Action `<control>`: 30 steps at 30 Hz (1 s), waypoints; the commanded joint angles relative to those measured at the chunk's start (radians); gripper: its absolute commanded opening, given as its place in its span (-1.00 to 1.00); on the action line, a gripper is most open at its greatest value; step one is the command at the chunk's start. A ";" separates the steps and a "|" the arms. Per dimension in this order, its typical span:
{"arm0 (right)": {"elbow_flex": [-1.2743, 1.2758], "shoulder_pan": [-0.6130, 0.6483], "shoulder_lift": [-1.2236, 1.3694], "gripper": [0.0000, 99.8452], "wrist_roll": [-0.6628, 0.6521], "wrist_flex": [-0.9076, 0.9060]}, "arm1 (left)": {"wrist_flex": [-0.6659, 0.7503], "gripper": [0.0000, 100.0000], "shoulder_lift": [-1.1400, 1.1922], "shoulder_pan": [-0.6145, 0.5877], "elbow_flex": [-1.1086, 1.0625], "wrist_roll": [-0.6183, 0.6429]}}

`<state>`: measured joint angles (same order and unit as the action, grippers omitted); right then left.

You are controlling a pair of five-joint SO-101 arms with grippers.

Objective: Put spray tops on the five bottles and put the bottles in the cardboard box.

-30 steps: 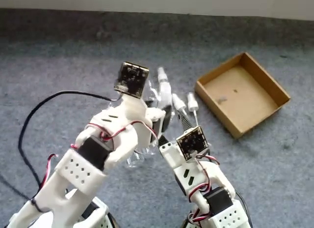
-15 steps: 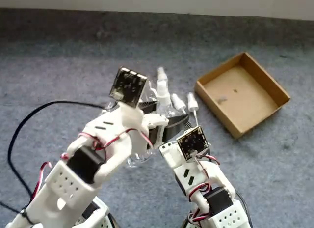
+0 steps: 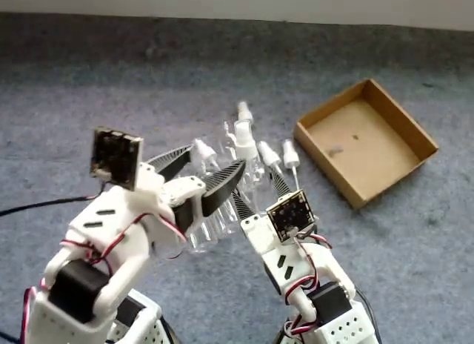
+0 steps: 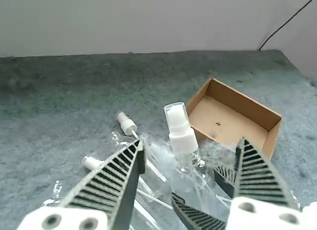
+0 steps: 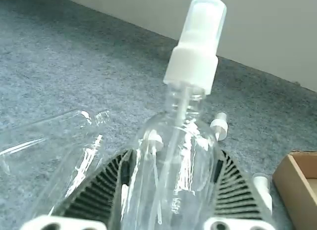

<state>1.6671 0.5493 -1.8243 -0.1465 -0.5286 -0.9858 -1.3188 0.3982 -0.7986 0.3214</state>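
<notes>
High: L gripper (image 3: 201,172) fingers spread wide, holding nothing, tips over the pile of clear uncapped bottles (image 3: 211,233). R gripper (image 3: 255,190) clamped on capped bottle (image 3: 246,155). Loose spray tops (image 3: 290,155) lie just beside it. Cardboard box (image 3: 370,147) sits apart from the bottle, on the R arm's side, on grey carpet (image 3: 89,84).

L wrist: capped bottle roughly upright between the spread L fingers, no contact w/ them. R gripper's ribbed fingers sit low on the bottle. Box beyond it.

R wrist: ribbed pads press both sides of the bottle body, dip tube visible inside. Two uncapped bottles lie alongside, box corner at frame edge.
</notes>
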 commanded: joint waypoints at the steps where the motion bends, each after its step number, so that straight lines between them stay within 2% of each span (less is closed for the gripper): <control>1: -0.096 -0.038 -0.015 -0.74 -0.008 0.007 | -0.107 -0.47 -0.113 -0.058 0.004 -0.009; 7: -0.292 -0.120 -0.012 -0.74 -0.011 0.010 | -0.230 -0.47 -0.148 -0.058 -0.013 -0.011; 12: -0.355 -0.153 -0.008 -0.74 -0.009 0.058 | -0.224 -0.47 -0.140 -0.056 -0.148 -0.009; 15: -0.357 -0.153 -0.007 -0.75 -0.003 0.131 | -0.163 -0.47 -0.140 -0.053 -0.229 -0.008; 22: -0.352 -0.124 -0.004 -0.75 -0.002 0.147 | -0.069 -0.47 -0.140 0.170 -0.360 -0.009; 24: -0.352 -0.124 -0.004 -0.75 -0.002 0.159 | -0.060 -0.52 -0.140 0.211 -0.364 -0.009; 27: -0.317 -0.131 0.053 -0.75 -0.005 0.280 | -0.054 -0.71 -0.140 0.232 -0.367 -0.009; 30: -0.275 -0.136 0.173 -0.75 -0.008 0.317 | -0.035 -0.87 -0.140 0.234 -0.367 -0.009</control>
<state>1.3986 0.4143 -1.7614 -0.1465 -0.2739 -1.0564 -1.4538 0.6099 -1.1699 0.3214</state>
